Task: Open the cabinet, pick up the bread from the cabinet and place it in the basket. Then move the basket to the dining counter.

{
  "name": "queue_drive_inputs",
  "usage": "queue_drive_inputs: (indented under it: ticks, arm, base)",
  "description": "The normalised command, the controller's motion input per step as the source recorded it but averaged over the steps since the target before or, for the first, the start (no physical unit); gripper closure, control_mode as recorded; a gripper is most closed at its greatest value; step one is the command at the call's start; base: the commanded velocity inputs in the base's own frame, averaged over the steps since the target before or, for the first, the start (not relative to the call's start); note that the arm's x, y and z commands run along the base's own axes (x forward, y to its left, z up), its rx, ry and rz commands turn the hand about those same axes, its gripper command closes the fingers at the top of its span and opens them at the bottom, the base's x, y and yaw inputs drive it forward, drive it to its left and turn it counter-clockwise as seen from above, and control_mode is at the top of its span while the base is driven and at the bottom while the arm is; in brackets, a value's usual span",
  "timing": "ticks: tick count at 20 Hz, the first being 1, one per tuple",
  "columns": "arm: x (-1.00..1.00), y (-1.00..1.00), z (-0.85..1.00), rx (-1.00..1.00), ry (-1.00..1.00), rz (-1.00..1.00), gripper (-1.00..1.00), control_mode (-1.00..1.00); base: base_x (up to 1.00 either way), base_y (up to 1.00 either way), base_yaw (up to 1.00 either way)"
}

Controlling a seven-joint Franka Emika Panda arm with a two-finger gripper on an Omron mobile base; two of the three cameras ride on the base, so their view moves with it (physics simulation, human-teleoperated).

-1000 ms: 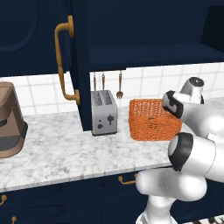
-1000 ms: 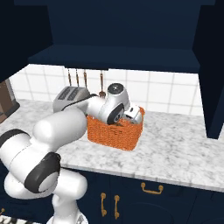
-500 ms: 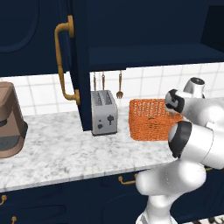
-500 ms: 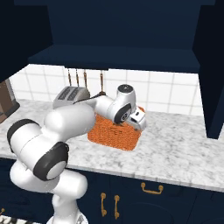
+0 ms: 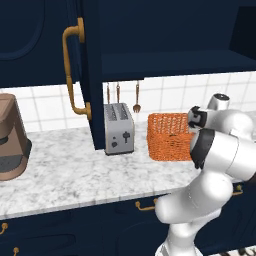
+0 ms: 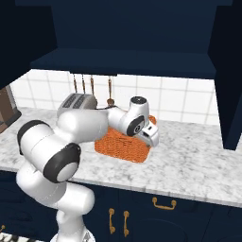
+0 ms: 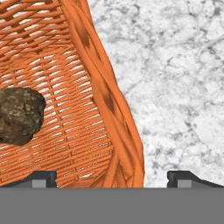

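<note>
The orange wicker basket (image 5: 169,136) stands on the marble worktop right of the toaster. The bread (image 7: 19,114), a lumpy brown roll, lies inside the basket (image 7: 65,57). My gripper (image 7: 111,179) is open and low over the basket's right end, its two fingertips on either side of the basket's wall, one inside and one over the worktop, with nothing gripped. In the right base view the gripper (image 6: 152,138) hangs at the right edge of the basket (image 6: 120,144). The cabinet (image 5: 165,35) above stands open, its door (image 5: 90,75) swung out. The dining counter is out of view.
A silver toaster (image 5: 119,129) stands left of the basket, and a brown coffee machine (image 5: 10,137) at the far left. Utensils (image 5: 136,97) hang on the tiled wall. The open door's brass handle (image 5: 70,70) juts over the worktop. Bare marble (image 6: 198,156) lies right of the basket.
The hand has moved from over the basket's middle to its right end and a little lower. The jaws have stayed open. The basket and the bread have not moved.
</note>
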Motion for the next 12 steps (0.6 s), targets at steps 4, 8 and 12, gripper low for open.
queue_drive_inputs:
  ticks: [4,8,12]
  arm:
    - [0.00,0.00,-0.45,0.00,0.04,-0.01,-1.00,-1.00]
    - [0.00,0.00,-0.41,0.04,0.02,0.00,-1.00,-1.00]
    - [0.00,0.03,-0.35,0.07,0.06,0.00,1.00,-1.00]
  base:
    - [0.00,0.00,0.00]
    - [0.00,0.00,0.00]
    - [0.00,0.00,0.00]
